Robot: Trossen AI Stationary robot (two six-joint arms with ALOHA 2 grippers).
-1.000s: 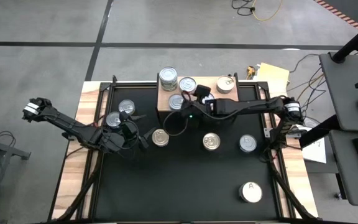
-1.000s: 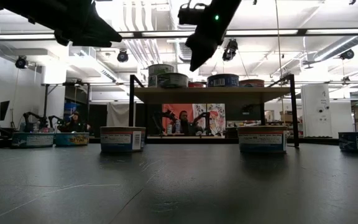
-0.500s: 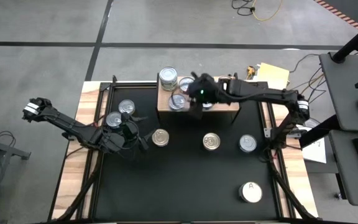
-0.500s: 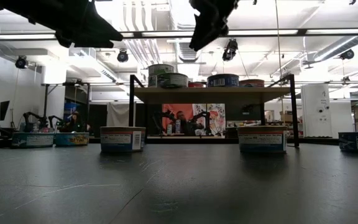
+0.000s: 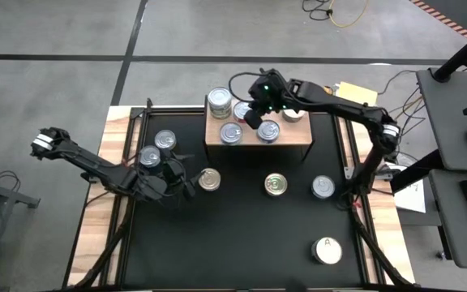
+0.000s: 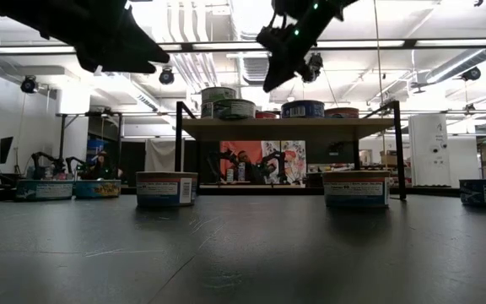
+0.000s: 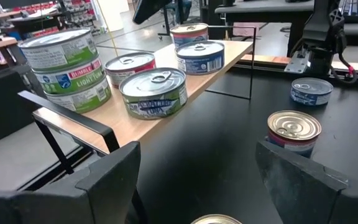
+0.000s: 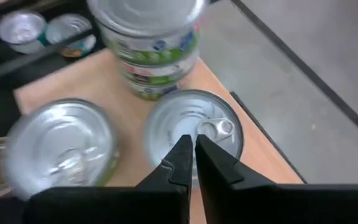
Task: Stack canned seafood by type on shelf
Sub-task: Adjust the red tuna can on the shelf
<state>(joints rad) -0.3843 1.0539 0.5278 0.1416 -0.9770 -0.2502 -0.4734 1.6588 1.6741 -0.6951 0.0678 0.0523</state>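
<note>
Item: my right gripper [image 8: 190, 155]. It hangs above the back of the shelf [image 5: 297, 136], over a silver-topped tin [image 8: 194, 134] with a pull ring. Its jaws are closed tip to tip and hold nothing.

Item: my left gripper [image 5: 178, 174]. It waits high over the left of the black surface [image 5: 242, 235], well above the loose tins [image 5: 209, 179]. Its jaws stand wide apart and empty.

Item: the shelf, a light wooden board on dark legs at the back of the surface. On it:
- a stack of green-labelled tins [image 5: 220, 103] at the back left corner, at least two high
- a red-labelled tin [image 7: 130, 66] just beside that stack
- a green-labelled tin [image 5: 232, 133] at the front left
- a blue-labelled tin [image 5: 267, 130] at the front middle
- a tin [image 5: 294, 111] at the back right

Item: loose tins on the surface.
- two tins [image 5: 157, 148] at the far left
- a gold-topped tin [image 5: 276, 184] at the middle
- a silver-topped tin [image 5: 323, 186] to the right of it
- a white-topped tin marked "A" [image 5: 327, 251] at the front right

Step in hand, as I judge it: between placements, several tins shelved and six not yet.

Next move calls for: lifting my right gripper clear, opening its jaws, descending on a loose tin, and matching its label to a tin already shelved.
</note>
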